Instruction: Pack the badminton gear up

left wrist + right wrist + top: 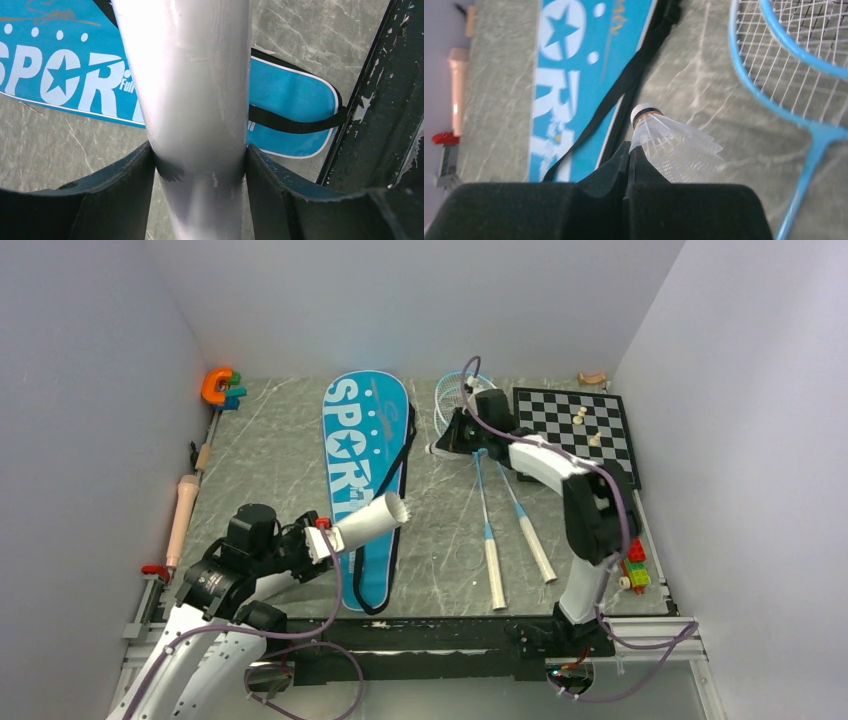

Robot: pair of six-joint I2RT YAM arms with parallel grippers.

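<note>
My left gripper (pixel 322 537) is shut on the long white tube (pixel 367 520), held above the blue "SPORT" bag (pixel 362 455); its open end points right and shows feather tips. In the left wrist view the tube (pixel 192 90) fills the gap between both fingers (pixel 125 185). My right gripper (pixel 440 445) is shut on the skirt edge of a white shuttlecock (pixel 671 142), just right of the bag's black strap (pixel 634 85). Two light-blue rackets (pixel 487 510) lie right of the bag, heads (pixel 794 65) near the back.
A black-and-white chessboard (pixel 575 430) with a few pieces lies at the back right. An orange clamp (pixel 216 386) sits at the back left. A pink handled tool (pixel 182 512) lies along the left rail. Coloured bricks (pixel 636 565) sit by the right arm.
</note>
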